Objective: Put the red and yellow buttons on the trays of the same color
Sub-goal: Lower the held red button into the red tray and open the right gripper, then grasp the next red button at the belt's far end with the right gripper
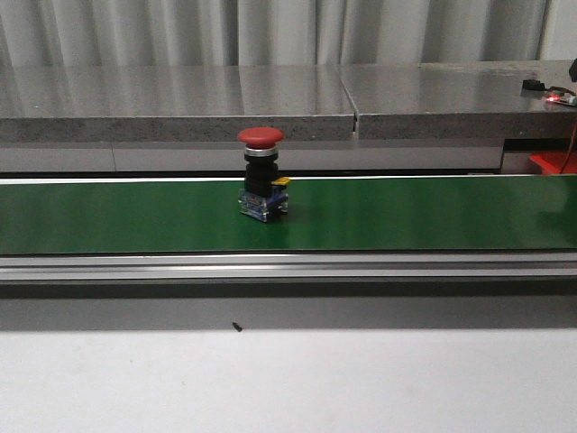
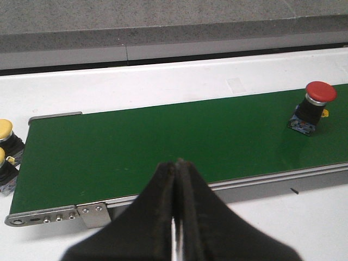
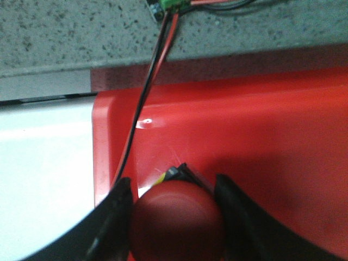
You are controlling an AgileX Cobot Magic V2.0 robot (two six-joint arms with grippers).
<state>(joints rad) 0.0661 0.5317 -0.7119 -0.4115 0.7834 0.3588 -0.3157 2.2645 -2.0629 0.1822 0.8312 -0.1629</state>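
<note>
A red button (image 1: 261, 176) with a mushroom cap stands upright on the green belt (image 1: 406, 216), and the left wrist view shows this same red button (image 2: 312, 106). Two yellow buttons (image 2: 5, 130) sit just off one end of the belt. My left gripper (image 2: 176, 163) is shut and empty, hovering over the belt's near rail. My right gripper (image 3: 174, 182) is shut on a second red button (image 3: 176, 223), held over the red tray (image 3: 261, 130). The red tray's corner (image 1: 552, 162) shows at the far right. The yellow tray is out of view.
A grey stone ledge (image 1: 270, 99) runs behind the belt. A small circuit board (image 1: 559, 95) with red and black wires (image 3: 147, 92) sits on it, the wires trailing down over the red tray. White tabletop (image 1: 288, 379) lies in front of the belt's metal rail (image 1: 288, 266).
</note>
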